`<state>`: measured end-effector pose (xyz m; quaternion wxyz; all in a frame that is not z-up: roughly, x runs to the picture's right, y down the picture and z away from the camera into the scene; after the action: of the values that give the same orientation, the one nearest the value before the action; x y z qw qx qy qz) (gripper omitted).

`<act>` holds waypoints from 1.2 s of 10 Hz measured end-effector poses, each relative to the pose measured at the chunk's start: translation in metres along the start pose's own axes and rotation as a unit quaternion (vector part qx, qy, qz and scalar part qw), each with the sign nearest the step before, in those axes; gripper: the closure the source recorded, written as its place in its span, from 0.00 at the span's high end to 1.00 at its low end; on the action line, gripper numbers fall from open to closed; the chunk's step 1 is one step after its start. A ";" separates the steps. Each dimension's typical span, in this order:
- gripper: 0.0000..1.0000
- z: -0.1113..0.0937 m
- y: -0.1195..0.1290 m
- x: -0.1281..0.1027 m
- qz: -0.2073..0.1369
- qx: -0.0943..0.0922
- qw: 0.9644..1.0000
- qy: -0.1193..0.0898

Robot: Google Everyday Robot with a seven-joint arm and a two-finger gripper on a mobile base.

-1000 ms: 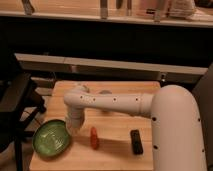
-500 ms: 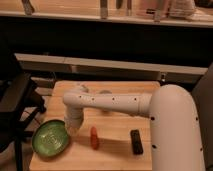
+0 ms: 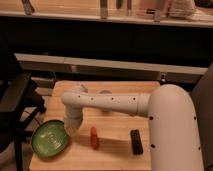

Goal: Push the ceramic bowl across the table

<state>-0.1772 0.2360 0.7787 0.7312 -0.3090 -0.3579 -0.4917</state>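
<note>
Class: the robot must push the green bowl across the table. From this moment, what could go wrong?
1. The ceramic bowl sits at the table's lower-left corner in view; a leftward push could tip it off.
2. The claw is at the bowl's right rim; pressing there might tilt it, not slide it.
3. A small red object beside the claw could get knocked.

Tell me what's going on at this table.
The robot's single arm reaches over the light-wood table, with its gripper lowered at the right rim of the green ceramic bowl near the front-left corner. It looks set to push the bowl. A small red object and a black block lie further right.
</note>
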 end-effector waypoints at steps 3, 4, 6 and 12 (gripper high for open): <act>0.01 0.000 -0.001 -0.001 -0.001 -0.001 1.000 -0.002; 0.01 0.000 -0.002 -0.001 -0.002 -0.001 1.000 -0.002; 0.01 0.000 -0.003 -0.002 -0.003 -0.001 1.000 -0.004; 0.01 0.000 -0.007 -0.004 -0.007 -0.003 1.000 -0.008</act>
<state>-0.1854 0.2359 0.7763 0.7238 -0.3122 -0.3648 -0.4955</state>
